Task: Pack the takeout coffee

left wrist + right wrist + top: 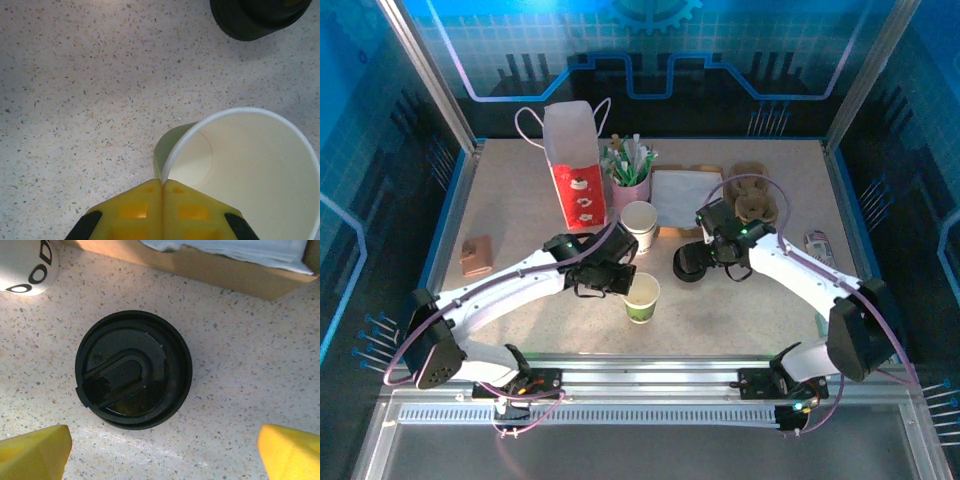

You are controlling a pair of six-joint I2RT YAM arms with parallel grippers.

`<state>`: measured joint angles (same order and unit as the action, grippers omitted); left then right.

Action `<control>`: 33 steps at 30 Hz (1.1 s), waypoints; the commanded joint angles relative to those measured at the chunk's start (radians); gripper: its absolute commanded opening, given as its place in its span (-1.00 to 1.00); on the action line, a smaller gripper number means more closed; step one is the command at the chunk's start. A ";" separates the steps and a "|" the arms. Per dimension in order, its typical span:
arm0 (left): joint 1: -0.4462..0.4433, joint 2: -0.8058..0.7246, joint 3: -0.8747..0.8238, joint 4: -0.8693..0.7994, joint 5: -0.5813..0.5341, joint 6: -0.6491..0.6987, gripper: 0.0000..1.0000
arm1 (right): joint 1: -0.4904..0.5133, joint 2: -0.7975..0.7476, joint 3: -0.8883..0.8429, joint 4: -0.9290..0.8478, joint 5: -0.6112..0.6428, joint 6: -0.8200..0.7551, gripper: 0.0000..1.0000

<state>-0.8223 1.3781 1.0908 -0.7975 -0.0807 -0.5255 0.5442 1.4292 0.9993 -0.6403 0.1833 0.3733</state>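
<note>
Hovering the right gripper (162, 452), fingers spread, over the black lid (132, 369), I judged it needed centring before closing. My left gripper (162, 184) pinched the green-sided cup (170, 150) by its rim; the white takeout coffee (640, 225) stood just beyond that hand.

Lid (688, 262) right of cup (642, 297); bag (572, 165) behind

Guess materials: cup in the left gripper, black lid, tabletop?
Cup: looks like paper, matte cream inside, rolled rim, greenish outside.
Lid: probably moulded plastic, black, glossy highlights on its ridges.
Tabletop: smooth speckled stone-look surface; laminate or composite, cannot tell.
</note>
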 commanded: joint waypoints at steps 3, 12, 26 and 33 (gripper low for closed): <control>-0.009 0.022 -0.023 0.049 -0.001 -0.018 -1.00 | 0.030 0.065 0.046 0.020 -0.021 -0.011 0.91; -0.011 0.049 -0.037 0.067 -0.015 -0.004 -1.00 | 0.055 0.141 0.082 0.030 -0.012 -0.018 0.92; -0.011 0.052 -0.051 0.075 -0.031 0.004 -0.99 | 0.060 0.191 0.105 0.023 -0.003 -0.025 0.81; -0.011 0.038 -0.037 0.068 -0.038 0.008 -0.72 | 0.062 0.207 0.107 0.024 -0.002 -0.028 0.77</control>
<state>-0.8261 1.4250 1.0508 -0.7235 -0.0990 -0.5220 0.5907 1.6173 1.0760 -0.6090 0.1757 0.3576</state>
